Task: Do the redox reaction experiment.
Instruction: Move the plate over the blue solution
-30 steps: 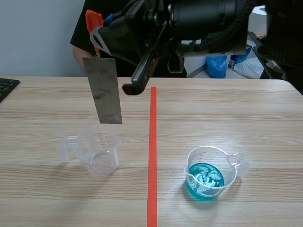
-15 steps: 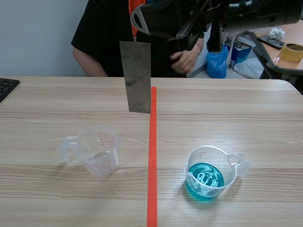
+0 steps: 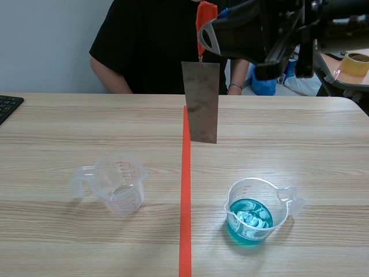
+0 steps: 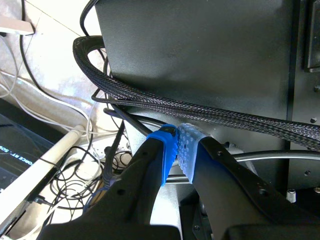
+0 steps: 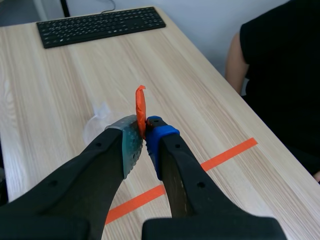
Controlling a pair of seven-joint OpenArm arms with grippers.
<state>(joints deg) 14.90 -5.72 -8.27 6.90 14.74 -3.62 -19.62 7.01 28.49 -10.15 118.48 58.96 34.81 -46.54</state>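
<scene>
A grey metal plate hangs upright from an orange tab above the table, just right of the tape line. My right gripper is raised at the scene's top and shut on that tab; in the right wrist view the pads pinch its lower end and the plate is hidden beneath. A clear beaker with blue liquid stands to the front right, below and right of the plate. An empty clear beaker stands left of the line. My left gripper is shut on nothing, off the table.
A person in black sits across the table. A black keyboard lies at the far left edge. Cables and a black housing fill the space ahead of the left gripper. An orange-red tape line runs down the table's middle.
My right arm has carried the hanging plate to the right, from above the empty beaker across the tape line. The beakers have not moved.
</scene>
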